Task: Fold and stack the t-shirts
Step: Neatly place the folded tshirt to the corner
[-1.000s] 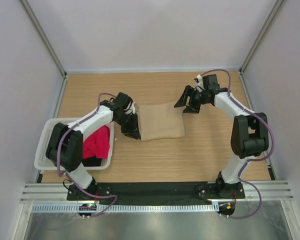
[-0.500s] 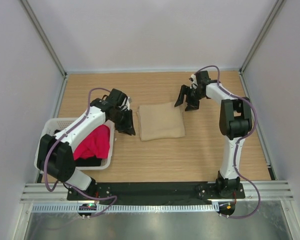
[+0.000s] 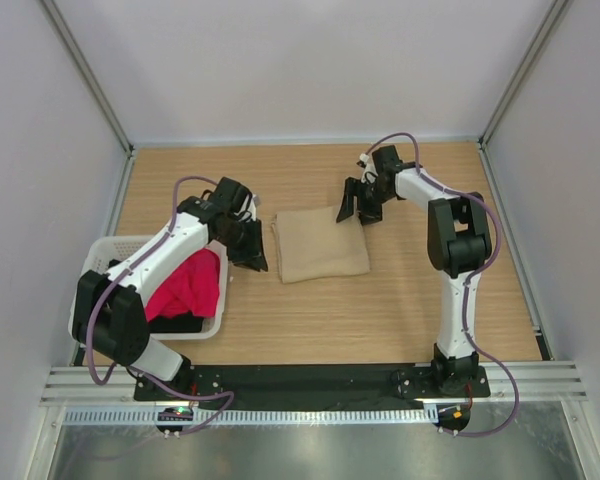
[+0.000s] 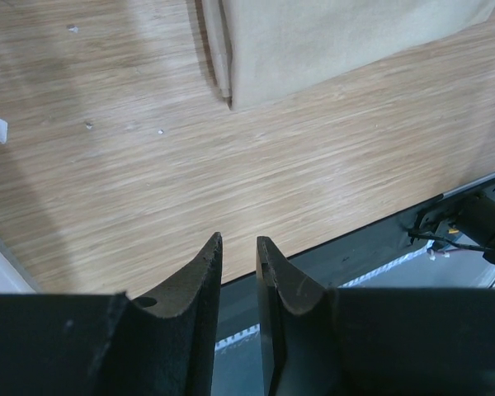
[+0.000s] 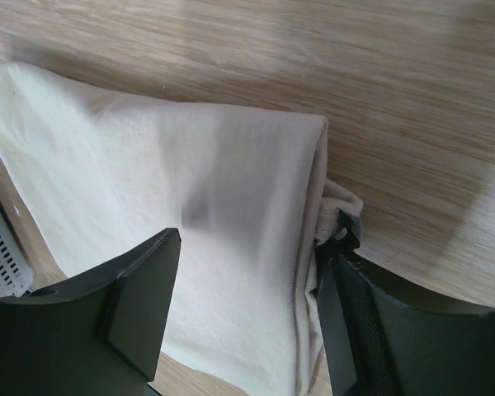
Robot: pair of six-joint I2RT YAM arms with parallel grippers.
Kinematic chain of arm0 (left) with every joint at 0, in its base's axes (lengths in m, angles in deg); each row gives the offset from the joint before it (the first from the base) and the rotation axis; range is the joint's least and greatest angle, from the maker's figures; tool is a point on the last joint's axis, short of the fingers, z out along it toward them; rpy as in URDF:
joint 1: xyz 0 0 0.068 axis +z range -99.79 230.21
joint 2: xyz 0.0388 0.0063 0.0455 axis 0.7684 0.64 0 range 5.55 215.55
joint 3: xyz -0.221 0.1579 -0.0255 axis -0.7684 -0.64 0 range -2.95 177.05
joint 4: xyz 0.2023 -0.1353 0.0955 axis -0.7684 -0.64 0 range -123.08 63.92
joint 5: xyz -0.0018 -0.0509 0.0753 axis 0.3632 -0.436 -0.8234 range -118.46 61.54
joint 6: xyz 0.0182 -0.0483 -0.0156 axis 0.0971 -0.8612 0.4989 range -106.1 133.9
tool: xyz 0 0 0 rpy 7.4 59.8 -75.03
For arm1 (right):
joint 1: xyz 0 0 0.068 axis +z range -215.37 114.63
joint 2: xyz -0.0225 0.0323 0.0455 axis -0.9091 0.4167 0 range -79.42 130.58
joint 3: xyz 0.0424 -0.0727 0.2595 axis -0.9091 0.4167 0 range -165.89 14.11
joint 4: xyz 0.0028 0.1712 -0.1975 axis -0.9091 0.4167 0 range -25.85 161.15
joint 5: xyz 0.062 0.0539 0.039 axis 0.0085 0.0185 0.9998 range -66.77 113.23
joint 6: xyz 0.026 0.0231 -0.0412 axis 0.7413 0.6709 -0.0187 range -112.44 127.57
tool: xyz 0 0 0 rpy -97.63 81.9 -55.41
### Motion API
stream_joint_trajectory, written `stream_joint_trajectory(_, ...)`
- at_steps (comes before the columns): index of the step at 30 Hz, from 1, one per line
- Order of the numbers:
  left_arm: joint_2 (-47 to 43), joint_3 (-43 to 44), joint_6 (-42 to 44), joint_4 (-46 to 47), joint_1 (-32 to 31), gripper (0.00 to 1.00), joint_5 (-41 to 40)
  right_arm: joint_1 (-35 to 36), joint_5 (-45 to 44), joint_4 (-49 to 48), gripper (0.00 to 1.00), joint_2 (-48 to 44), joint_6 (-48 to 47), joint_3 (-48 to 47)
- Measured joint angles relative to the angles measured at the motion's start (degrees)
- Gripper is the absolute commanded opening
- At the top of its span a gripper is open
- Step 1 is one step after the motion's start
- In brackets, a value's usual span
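The tan t-shirt (image 3: 322, 245) lies folded into a rectangle on the table. It also shows in the left wrist view (image 4: 330, 33) and the right wrist view (image 5: 148, 165). My right gripper (image 3: 358, 204) is open over the shirt's far right corner (image 5: 256, 231). One of its fingers (image 5: 346, 247) is against the folded edge. My left gripper (image 3: 254, 255) is just left of the shirt, nearly shut with a narrow gap and empty (image 4: 238, 239). The red-pink t-shirt (image 3: 190, 285) and the black t-shirt (image 3: 185, 323) lie in the basket.
The white slotted basket (image 3: 90, 275) stands at the left near edge, under my left arm. Its corner shows in the right wrist view (image 5: 0, 247). Grey walls enclose the table on three sides. A black rail runs along the near edge (image 4: 470, 214).
My right gripper has moved left onto the tan shirt's far right corner. My left gripper has drawn back a little from the shirt's left edge.
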Motion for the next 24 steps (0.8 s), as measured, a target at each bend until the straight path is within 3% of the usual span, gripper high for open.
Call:
stream_joint_trajectory(4, 0.00, 0.00, 0.00, -0.57, 0.35, 0.25, -0.07, 0.04, 0.44, 0.33, 0.41, 1.33, -2.01, -1.22)
stream_joint_trajectory(5, 0.00, 0.00, 0.02, -0.74, 0.42, 0.25, -0.13, 0.04, 0.76, 0.44, 0.27, 1.97, -2.64, -1.60)
stream_joint_trajectory(8, -0.11, -0.15, 0.04, -1.09, 0.48, 0.24, -0.22, -0.09, 1.38, 1.14, 0.02, 3.17, -4.22, -2.43)
stream_joint_trajectory(14, -1.25, -1.88, -0.13, -1.68, 0.57, 0.24, -0.24, 0.02, -1.73, 4.11, 0.01, 3.50, -6.97, -4.68)
stream_joint_trajectory(24, -1.86, -2.75, -1.88, -2.86, 0.57, 0.24, -0.17, -2.95, -21.81, 12.44, 0.01, 3.54, -15.37, -16.33)
